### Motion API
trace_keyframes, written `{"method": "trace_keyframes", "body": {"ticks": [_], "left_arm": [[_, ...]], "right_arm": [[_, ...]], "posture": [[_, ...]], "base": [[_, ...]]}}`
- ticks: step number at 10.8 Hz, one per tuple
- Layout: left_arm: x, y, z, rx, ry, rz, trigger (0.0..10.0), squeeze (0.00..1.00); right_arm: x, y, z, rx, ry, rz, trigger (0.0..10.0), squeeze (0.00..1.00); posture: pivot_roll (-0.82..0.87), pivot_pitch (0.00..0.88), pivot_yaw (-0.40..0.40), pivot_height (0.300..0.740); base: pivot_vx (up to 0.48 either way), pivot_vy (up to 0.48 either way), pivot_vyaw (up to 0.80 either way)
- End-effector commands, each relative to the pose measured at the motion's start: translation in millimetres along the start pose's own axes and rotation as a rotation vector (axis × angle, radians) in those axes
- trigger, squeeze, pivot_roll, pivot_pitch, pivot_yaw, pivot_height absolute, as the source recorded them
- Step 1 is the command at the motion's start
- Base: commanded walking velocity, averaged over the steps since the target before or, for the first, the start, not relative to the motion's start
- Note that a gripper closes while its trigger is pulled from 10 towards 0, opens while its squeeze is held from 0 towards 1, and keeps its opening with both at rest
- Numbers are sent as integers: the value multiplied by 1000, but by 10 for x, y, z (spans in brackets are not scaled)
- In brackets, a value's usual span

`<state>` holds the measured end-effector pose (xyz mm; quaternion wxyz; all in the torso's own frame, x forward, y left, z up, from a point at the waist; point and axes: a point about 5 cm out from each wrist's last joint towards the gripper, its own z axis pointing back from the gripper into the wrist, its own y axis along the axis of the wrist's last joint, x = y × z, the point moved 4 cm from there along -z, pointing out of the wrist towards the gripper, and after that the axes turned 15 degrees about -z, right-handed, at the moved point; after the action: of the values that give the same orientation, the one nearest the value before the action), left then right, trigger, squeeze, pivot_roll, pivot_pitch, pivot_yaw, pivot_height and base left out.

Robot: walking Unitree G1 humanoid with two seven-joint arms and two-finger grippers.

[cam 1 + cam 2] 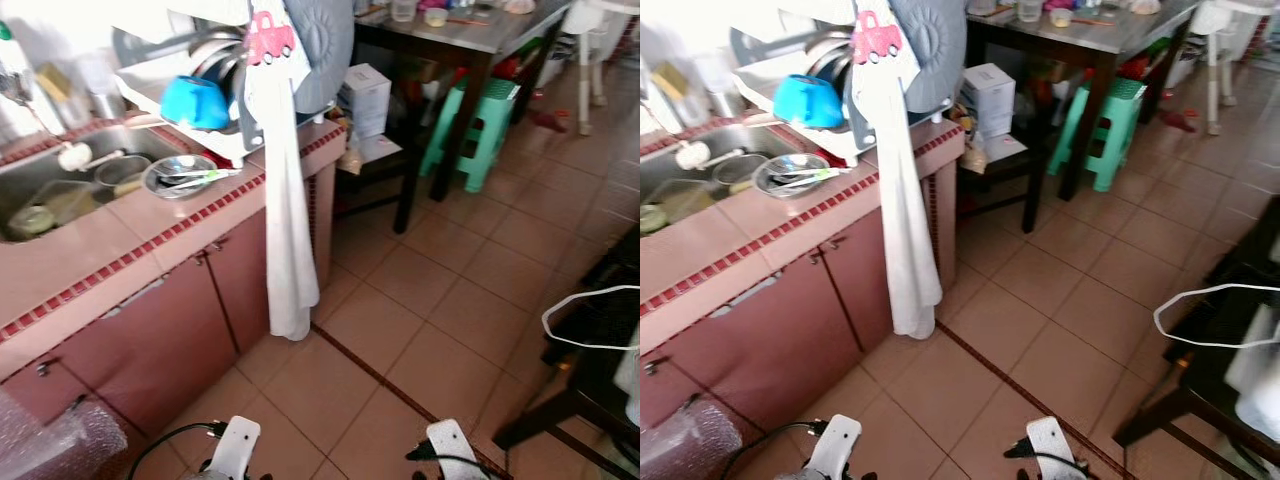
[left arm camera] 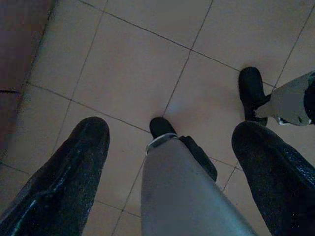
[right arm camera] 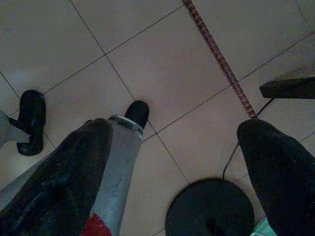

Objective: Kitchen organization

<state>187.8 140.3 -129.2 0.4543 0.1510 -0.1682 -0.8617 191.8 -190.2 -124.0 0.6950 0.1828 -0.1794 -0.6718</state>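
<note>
A pink tiled counter [image 1: 120,250] runs along my left with a steel sink [image 1: 60,185] set in it. A steel bowl [image 1: 178,176] holding cutlery sits on the sink's edge. Behind it a white dish rack [image 1: 190,100] holds a blue bowl [image 1: 195,102] and plates. A long white cloth [image 1: 290,230] hangs from the rack end down toward the floor. Both arms hang idle at my sides. My left gripper [image 2: 170,147] is open above the floor tiles, and my right gripper [image 3: 174,147] is open too, with nothing between the fingers.
A dark table [image 1: 470,40] with a green stool [image 1: 480,125] under it stands ahead on the right. A white box [image 1: 365,98] sits on a low shelf beside the counter. A dark chair [image 1: 590,380] with a white cord is close at my right. Bubble wrap [image 1: 45,440] lies at lower left.
</note>
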Motion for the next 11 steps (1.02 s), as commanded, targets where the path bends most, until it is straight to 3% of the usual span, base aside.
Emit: {"method": "trace_keyframes", "body": {"ticks": [1,3,11], "left_arm": [[-38,16,2,-1,17,4,10000,0],[-43,14,2,-3,19,-10,10000,0],[-42,10,2,-4,19,-14,10000,0]], "right_arm": [[-6,45,-5,6,1,6,10000,0],[-89,34,-13,7,17,2,10000,0],[-88,9,-12,2,5,15,10000,0]], "posture": [[-17,3,5,740],[-16,5,14,740],[-15,4,21,740]], "base": [[0,0,0],[0,0,0],[0,0,0]]}}
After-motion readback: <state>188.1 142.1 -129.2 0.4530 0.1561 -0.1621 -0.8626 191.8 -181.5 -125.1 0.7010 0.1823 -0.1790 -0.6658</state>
